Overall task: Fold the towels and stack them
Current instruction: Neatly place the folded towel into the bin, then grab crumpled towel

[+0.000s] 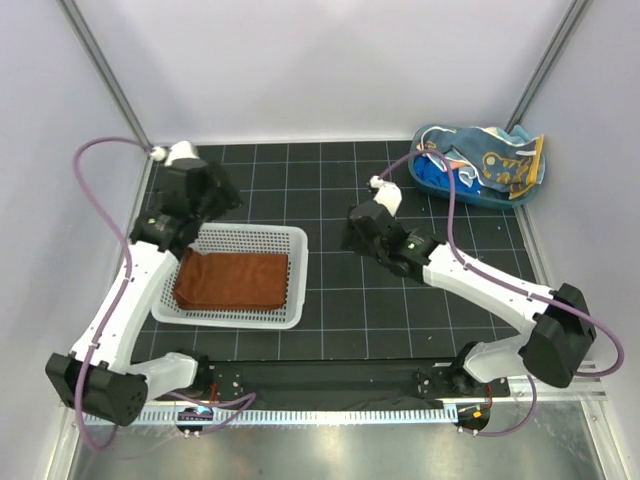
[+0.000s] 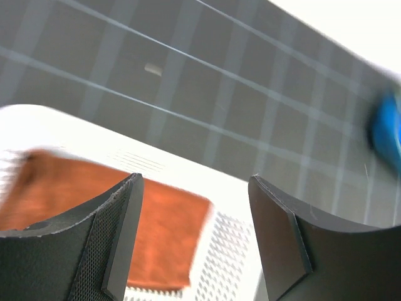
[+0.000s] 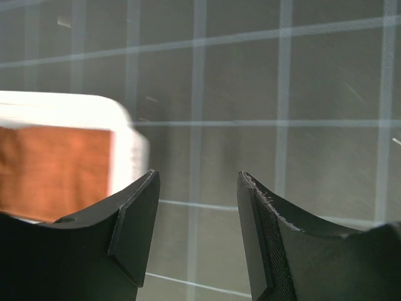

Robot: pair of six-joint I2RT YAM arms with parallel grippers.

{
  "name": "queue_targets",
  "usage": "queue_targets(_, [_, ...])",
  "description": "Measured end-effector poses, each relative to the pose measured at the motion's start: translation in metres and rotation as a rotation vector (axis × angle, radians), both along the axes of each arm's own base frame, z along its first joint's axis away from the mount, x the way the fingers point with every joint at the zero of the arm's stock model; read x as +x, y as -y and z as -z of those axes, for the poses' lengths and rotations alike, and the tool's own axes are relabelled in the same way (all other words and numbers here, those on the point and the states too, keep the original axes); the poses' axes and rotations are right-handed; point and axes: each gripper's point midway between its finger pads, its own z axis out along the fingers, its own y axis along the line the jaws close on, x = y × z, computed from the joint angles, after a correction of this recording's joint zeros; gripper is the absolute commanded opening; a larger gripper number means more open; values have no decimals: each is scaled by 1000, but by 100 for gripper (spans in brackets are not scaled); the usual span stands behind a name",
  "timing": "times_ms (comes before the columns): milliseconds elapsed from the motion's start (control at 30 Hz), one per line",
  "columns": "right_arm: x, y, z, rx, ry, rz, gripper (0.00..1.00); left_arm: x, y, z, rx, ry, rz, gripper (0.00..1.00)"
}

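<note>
Inside the white basket (image 1: 297, 275), on the left half of the gridded mat (image 1: 400, 300), one rust-brown towel (image 1: 232, 280) lay folded flat, its long axis running left to right along the basket's length. At the far right corner one blue tub (image 1: 432, 180) held a rumpled heap of towels (image 1: 495, 160), light blue with orange spots uppermost and a yellow edge showing; their number could not be told. The left gripper (image 2: 194, 232) hung empty, jaws spread wide, over the basket's far left corner. The right gripper (image 3: 197, 226) stood likewise parted and empty above the mat just right of the basket.
</note>
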Motion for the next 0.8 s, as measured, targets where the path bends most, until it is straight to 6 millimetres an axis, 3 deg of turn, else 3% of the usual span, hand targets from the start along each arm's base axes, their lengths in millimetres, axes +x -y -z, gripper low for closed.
queue_targets(100, [-2,30,19,-31,-37,50,59,-6,60,-1,26,-2,165,72])
queue_targets(200, [10,68,27,-41,-58,143,59,-14,112,11,78,-30,281,72])
queue_targets(400, [40,132,28,-48,-74,292,59,-28,203,65,205,-138,461,72])
queue_targets(500, [58,155,23,-47,-74,344,59,-35,230,98,260,-201,521,72])
queue_targets(600, [85,178,12,-30,-63,400,59,-37,238,125,301,-254,536,72])
queue_targets(700, [115,201,1,-15,-38,456,59,-35,237,142,331,-285,528,72])
queue_targets(800, [142,220,-3,-11,-23,493,59,-28,238,143,341,-273,514,72])
